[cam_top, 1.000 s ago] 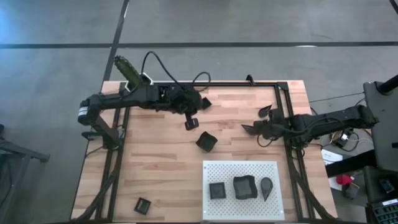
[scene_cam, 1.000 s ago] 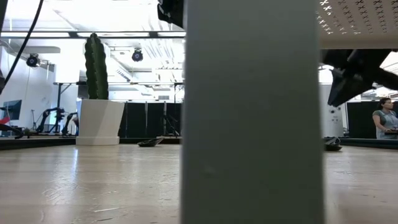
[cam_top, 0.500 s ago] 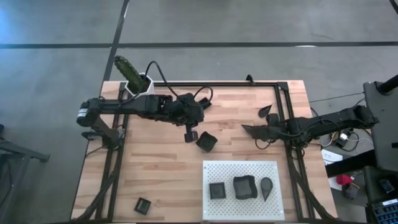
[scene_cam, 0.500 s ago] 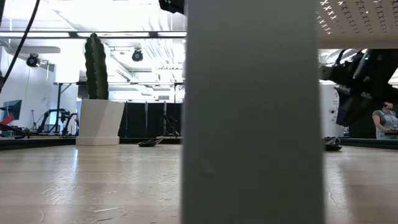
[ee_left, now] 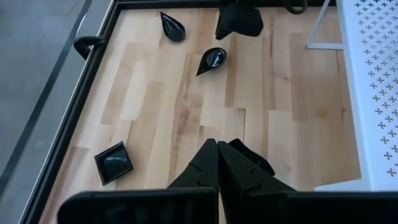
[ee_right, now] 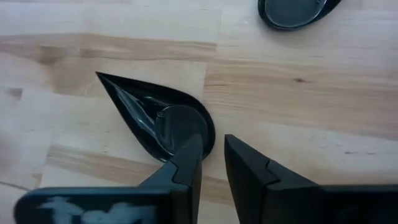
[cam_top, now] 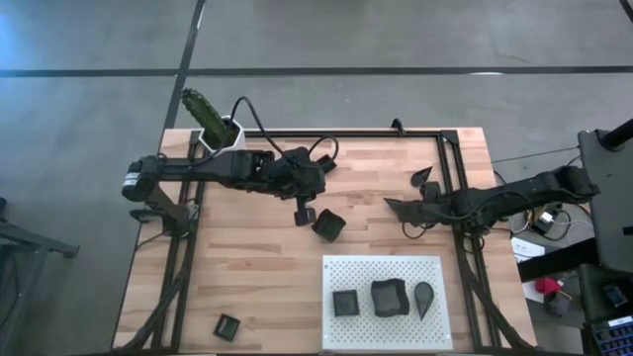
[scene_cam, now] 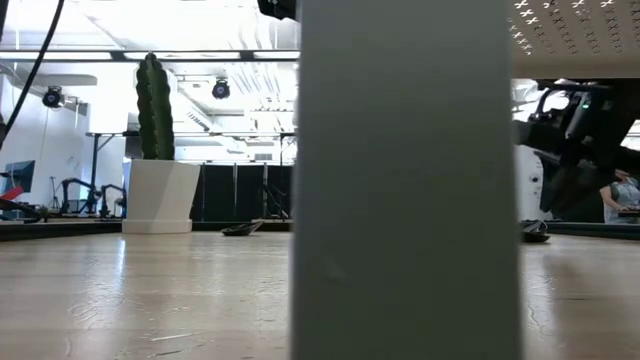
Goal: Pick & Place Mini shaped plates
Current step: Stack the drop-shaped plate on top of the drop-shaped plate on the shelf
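Observation:
The mini plates are small and black. In the high view a square one point(cam_top: 328, 225) lies mid-table, and my shut left gripper point(cam_top: 305, 214) is just to its left; in the left wrist view the plate point(ee_left: 256, 163) sits right beside the shut fingers point(ee_left: 217, 152). A teardrop plate point(cam_top: 398, 206) lies flat on the wood. My open right gripper point(ee_right: 213, 146) straddles its round end, one finger over the bowl and one outside the rim. Three plates point(cam_top: 386, 298) rest on the white board point(cam_top: 336, 269). My left gripper shows with the outer side of one finger at the square plate's edge; I cannot tell how high it is or whether they touch. My right gripper comes slanting down over the teardrop's round rim point(ee_right: 210, 132), but I cannot tell whether either finger touches it.
A second teardrop plate point(cam_top: 425, 177) lies near the black frame rail on the right. One square plate point(cam_top: 324, 164) sits by the left arm, another point(cam_top: 227, 326) near the table's near edge. The white cactus pot point(cam_top: 213, 127) stands at the far left corner. The board's leg point(scene_cam: 405, 200) blocks the low view.
My left gripper has moved toward the table's near edge, closer to the mid-table square plate, which has stayed put. My right arm has come down over the teardrop plate. No plate has moved.

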`<state>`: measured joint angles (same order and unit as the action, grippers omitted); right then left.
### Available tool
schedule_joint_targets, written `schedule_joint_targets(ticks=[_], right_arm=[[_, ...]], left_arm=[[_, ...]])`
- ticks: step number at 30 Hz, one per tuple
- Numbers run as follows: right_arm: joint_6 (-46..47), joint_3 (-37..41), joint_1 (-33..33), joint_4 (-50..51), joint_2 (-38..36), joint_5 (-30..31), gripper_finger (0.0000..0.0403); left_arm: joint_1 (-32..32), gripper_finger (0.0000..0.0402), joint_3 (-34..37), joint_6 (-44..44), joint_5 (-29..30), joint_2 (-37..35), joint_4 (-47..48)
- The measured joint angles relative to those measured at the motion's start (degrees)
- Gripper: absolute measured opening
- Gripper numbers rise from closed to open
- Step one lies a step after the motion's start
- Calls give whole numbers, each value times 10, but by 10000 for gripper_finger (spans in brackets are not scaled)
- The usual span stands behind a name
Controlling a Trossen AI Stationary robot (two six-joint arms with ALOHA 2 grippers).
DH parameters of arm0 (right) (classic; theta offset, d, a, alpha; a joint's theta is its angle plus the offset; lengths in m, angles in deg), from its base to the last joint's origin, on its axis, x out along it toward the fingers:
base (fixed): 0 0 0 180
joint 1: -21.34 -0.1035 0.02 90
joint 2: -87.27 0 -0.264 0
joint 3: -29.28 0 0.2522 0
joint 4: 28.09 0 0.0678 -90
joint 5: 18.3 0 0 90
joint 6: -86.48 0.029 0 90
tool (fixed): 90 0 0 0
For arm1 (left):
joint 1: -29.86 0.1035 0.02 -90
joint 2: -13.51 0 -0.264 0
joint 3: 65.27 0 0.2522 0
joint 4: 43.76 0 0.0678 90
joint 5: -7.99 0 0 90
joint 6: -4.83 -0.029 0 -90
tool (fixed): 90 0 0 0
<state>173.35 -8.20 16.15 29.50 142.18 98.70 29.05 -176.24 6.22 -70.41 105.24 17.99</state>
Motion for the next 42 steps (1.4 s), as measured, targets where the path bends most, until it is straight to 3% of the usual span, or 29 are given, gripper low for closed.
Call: schedule_joint_targets(ticks=[6, 13, 23, 32, 42], right_arm=[[16, 11, 0, -23, 19, 11, 96], [20, 48, 2, -86, 34, 16, 100], [3, 99, 13, -189, 29, 18, 80], [-1, 108, 12, -194, 28, 19, 64], [-32, 109, 13, -192, 29, 16, 10]], left_arm=[[0, 0, 0, 0, 0, 0, -3], [0, 0, 0, 0, 0, 0, -6], [0, 0, 0, 0, 0, 0, -7], [0, 0, 0, -1, 0, 0, -9], [0, 0, 0, -1, 0, 0, -9]])
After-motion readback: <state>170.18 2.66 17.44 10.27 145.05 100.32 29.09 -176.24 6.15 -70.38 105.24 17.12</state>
